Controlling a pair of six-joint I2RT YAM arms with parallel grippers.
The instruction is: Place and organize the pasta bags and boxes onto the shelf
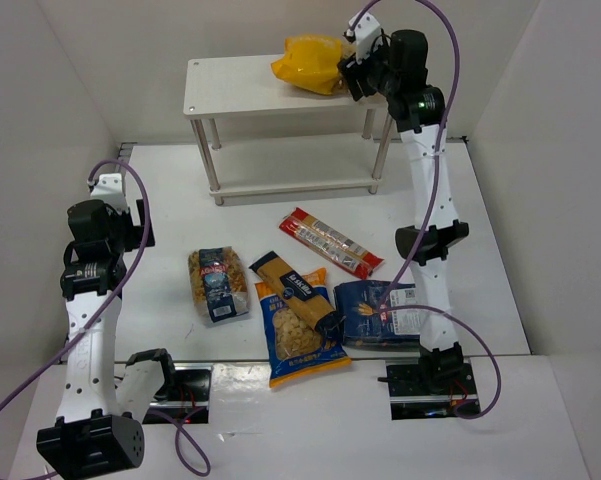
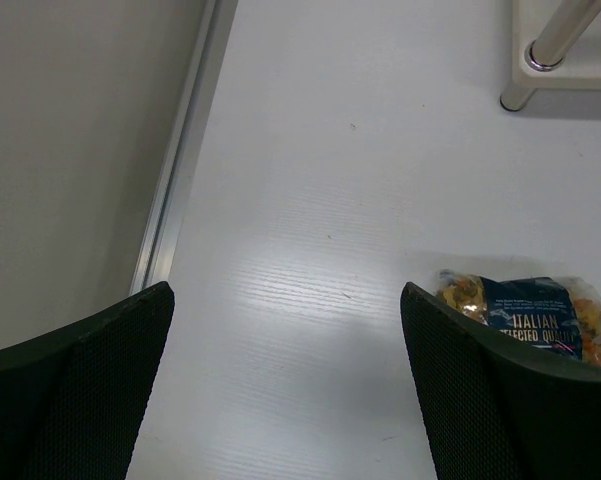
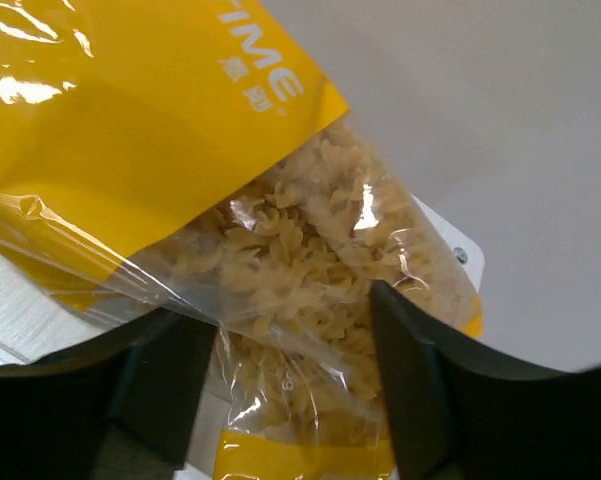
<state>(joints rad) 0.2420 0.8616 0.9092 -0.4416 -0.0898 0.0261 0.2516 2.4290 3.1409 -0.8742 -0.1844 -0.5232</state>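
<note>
Right gripper: releasing yellow-topped clear plastic pasta bag atop white two-tier shelf.
Bag: likely soft, light, slippery; pinch mid-body.
Left gripper: released.

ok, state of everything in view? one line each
shelf: upright, only the yellow bag on it
yellow bag: on the top board, right end, being let go
right gripper: opening around the yellow bag
left gripper: open, empty
blue-labelled bag: flat on the table
red spaghetti packet: flat on the table
long box: lying across the yellow-blue pack
yellow-blue pack: flat, under that box
dark blue pack: flat on the table
</note>
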